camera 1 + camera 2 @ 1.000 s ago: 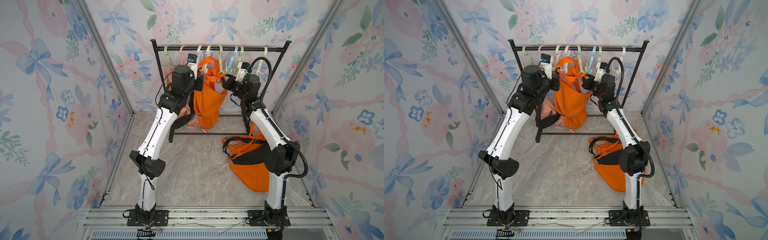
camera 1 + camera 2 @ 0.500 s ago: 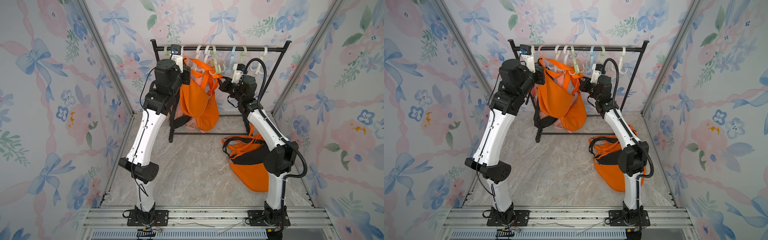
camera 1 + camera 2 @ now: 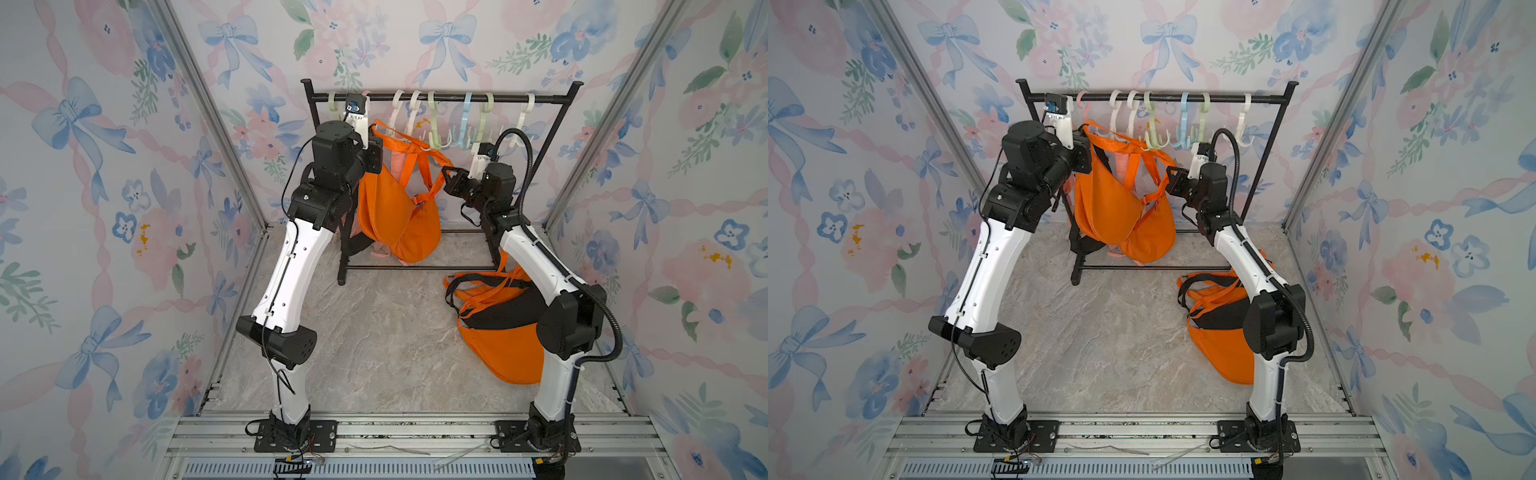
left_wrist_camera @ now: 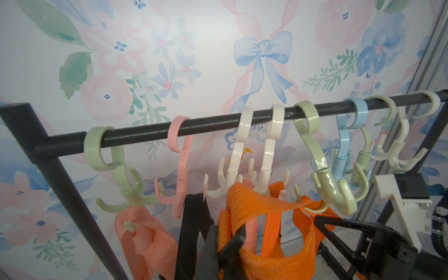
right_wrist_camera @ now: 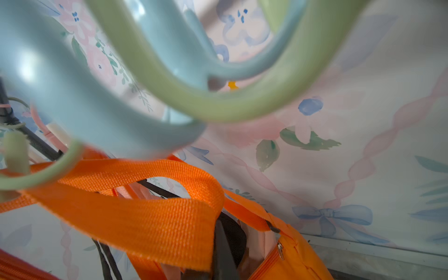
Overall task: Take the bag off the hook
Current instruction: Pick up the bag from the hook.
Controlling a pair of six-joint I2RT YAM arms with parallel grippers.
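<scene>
- Currently the orange bag [image 3: 395, 216] hangs in the air below the rail [image 3: 451, 98]. Its body is clear of the counter [image 3: 374, 332] and slung between my two arms.
- One loop of its strap [image 4: 308, 204] lies over a prong of the pale green hook [image 4: 327, 184], so the bag is not off yet.
- My left pincer [image 4: 225, 249] is clamped narrow on the orange webbing, just under the cream hooks [image 4: 244, 155].
- My right pincer [image 3: 448, 173] is closed on webbing at the bag's other side, low beside the blue hook [image 3: 466, 124].
- Done, as I read it: both grips are made and the bag's weight is shared.
- Left to do: raise the loop past the prong tip, then carry the bag away from the rack.
- Round about: a second orange bag [image 3: 498, 345] lies on the counter by my right arm. A salmon strap [image 4: 140, 232] and a black strap [image 4: 194, 218] hang on neighbouring hooks and may snag.
</scene>
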